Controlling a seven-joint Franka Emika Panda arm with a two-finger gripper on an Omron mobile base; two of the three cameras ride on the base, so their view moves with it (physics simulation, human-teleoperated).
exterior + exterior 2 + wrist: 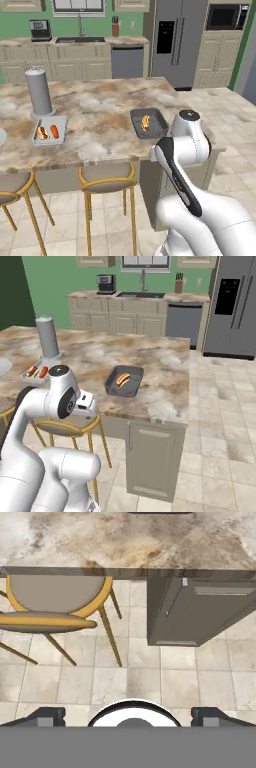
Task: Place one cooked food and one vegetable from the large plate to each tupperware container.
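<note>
While the large plate (2,367) pokes in only as a pale sliver at the far left edge of the marble counter (100,107), the lighter tray (49,130) sits just to its right, at the foot of a tall grey canister (39,92). That tray carries a hot dog (42,133) and the orange-red carrot (55,131) side by side, so it looks fully served. Further right, well apart from it and near the counter's front edge, the darker tray (149,123) holds one hot dog (145,122) and nothing green beside it; judging from this, a vegetable is what it lacks. I cannot make out a cucumber piece on the visible part of the plate. Rightmost stands the arm, folded low in front of the counter, off the trays, which suggests it is parked between steps. Its gripper (128,717) looks down at the tiled floor, a yellow-framed stool (55,607) and a grey cabinet door (200,614); the finger tips (47,716) stand spread to the edges of the hand view with nothing between them, so the hand is wide apart and empty.
</note>
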